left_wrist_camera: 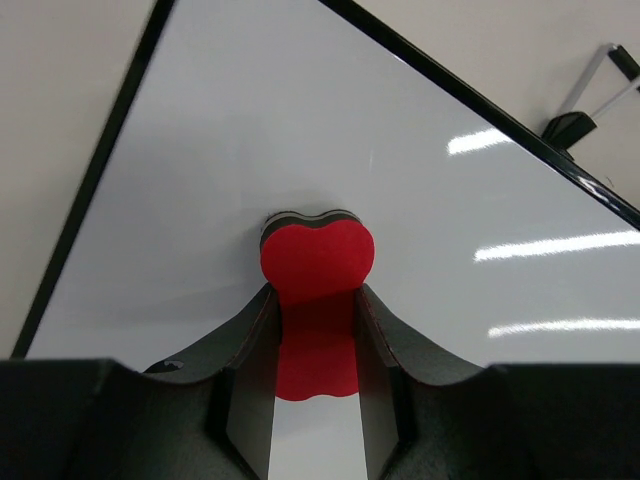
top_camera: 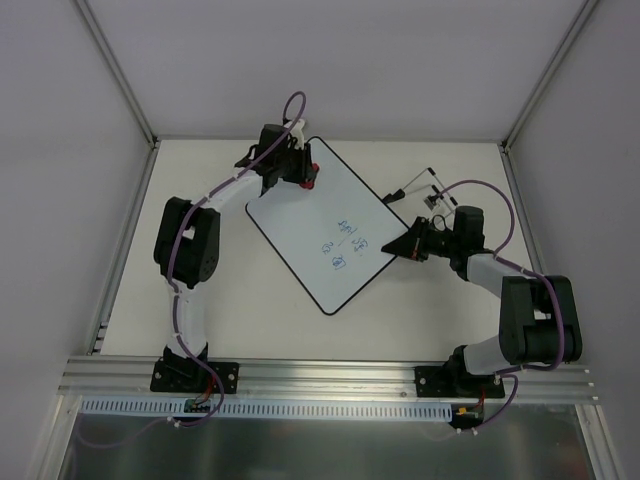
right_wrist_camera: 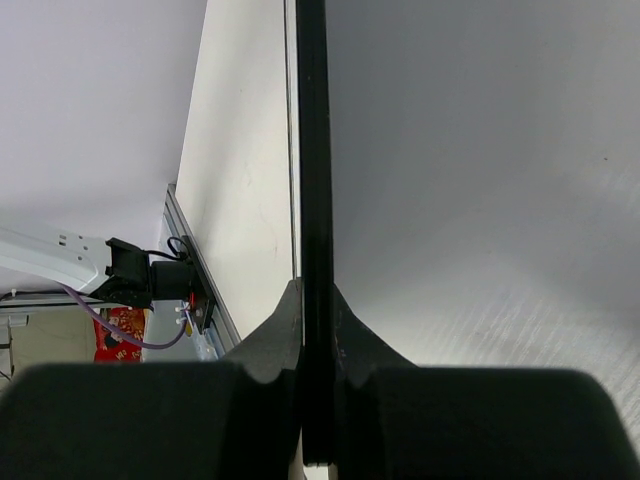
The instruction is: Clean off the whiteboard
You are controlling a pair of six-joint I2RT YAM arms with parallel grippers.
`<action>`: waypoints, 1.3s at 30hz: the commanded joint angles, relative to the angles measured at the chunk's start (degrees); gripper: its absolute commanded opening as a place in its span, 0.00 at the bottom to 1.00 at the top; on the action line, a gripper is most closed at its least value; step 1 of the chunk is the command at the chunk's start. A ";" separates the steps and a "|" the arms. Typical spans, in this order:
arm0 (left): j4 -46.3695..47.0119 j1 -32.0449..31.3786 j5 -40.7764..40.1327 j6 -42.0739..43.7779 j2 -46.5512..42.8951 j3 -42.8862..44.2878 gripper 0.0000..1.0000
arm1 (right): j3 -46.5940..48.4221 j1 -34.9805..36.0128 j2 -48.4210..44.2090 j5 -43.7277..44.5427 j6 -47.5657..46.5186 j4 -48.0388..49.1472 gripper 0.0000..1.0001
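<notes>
Top external view: the whiteboard [top_camera: 300,215] is lying flat and turned diagonally in the middle of the tabletop [top_camera: 250,310], between the two arms. Blue handwriting [top_camera: 345,243] is showing at its centre, not yet wiped. The left end effector [top_camera: 300,172] is being held over the board's far corner with a red eraser [top_camera: 309,178] in it. The right end effector [top_camera: 408,246] is being held at the board's right edge. By the look of it, the wiping step is only being started: the eraser needs to be dragged from that corner toward the writing, well apart from it, while the board is being steadied.

Left wrist view: the eraser [left_wrist_camera: 317,265] is being pinched between the pressed-in fingers [left_wrist_camera: 245,340] of the left end effector [left_wrist_camera: 317,300]. Its tip is being set on, or just above, a bare white part of the whiteboard [left_wrist_camera: 300,130]; contact cannot be told for sure. No writing is being seen here.

Right wrist view: the board's black rim [right_wrist_camera: 312,150] is being clamped edge-on by the right end effector [right_wrist_camera: 316,300], its jaws pressed tight on either side of it.
</notes>
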 commanded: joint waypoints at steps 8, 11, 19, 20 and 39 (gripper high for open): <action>-4.15 -11.19 3.90 0.38 -4.61 -12.19 0.00 | 1.18 2.62 -1.20 1.71 -18.88 2.00 0.00; -4.15 -14.18 2.51 0.37 -5.49 -14.74 0.00 | 1.18 2.71 -1.20 1.80 -18.71 2.09 0.00; -4.15 -22.97 1.53 -1.56 -8.56 -16.15 0.00 | 1.44 3.06 -1.90 3.38 -18.00 2.18 0.00; -4.06 -23.76 1.62 -1.91 -8.74 -16.24 0.00 | 1.44 3.06 -2.16 3.99 -17.83 2.18 0.00; 0.24 -18.95 -11.38 -5.43 -14.20 -24.15 0.00 | 1.36 3.06 -3.31 6.63 -16.60 2.44 0.00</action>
